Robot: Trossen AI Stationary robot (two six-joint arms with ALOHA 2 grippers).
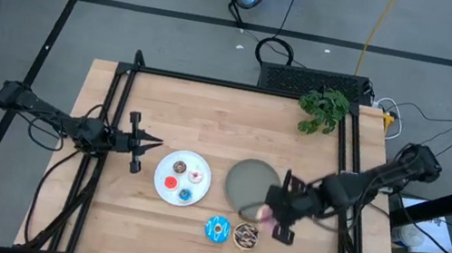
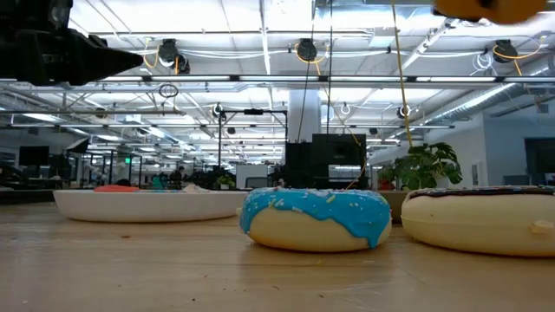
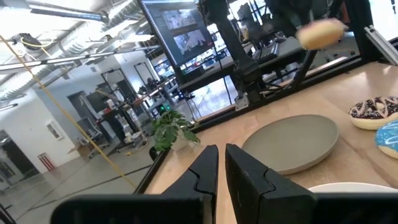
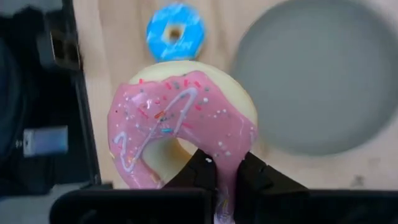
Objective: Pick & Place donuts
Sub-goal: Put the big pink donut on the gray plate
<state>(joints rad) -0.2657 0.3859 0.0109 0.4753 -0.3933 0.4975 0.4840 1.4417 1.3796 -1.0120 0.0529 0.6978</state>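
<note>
My right gripper (image 1: 272,210) is shut on the pink-iced donut (image 4: 180,118) and holds it in the air over the near edge of the grey plate (image 1: 251,184). The donut also shows in the left wrist view (image 3: 320,32). The blue donut (image 1: 218,228) and the brown sprinkled donut (image 1: 245,236) lie flat on the table near its front edge. Several tiny donuts, among them a red one (image 1: 178,168) and a light blue one (image 1: 185,195), lie on the white plate (image 1: 162,191). My left gripper (image 1: 152,142) is shut and empty, just left of the white plate. My right gripper pinches the pink donut's ring wall (image 4: 229,163) on the side nearest the wrist. One finger (image 4: 202,167) stands in the hole and the other (image 4: 256,171) outside the rim. The donut is lifted clear of the table, icing side toward the wrist camera.
A small green plant (image 1: 323,108) stands at the table's far right corner. Dark frame rails run along the table's left, right and far edges. Bare wood lies between the plates and the far rail.
</note>
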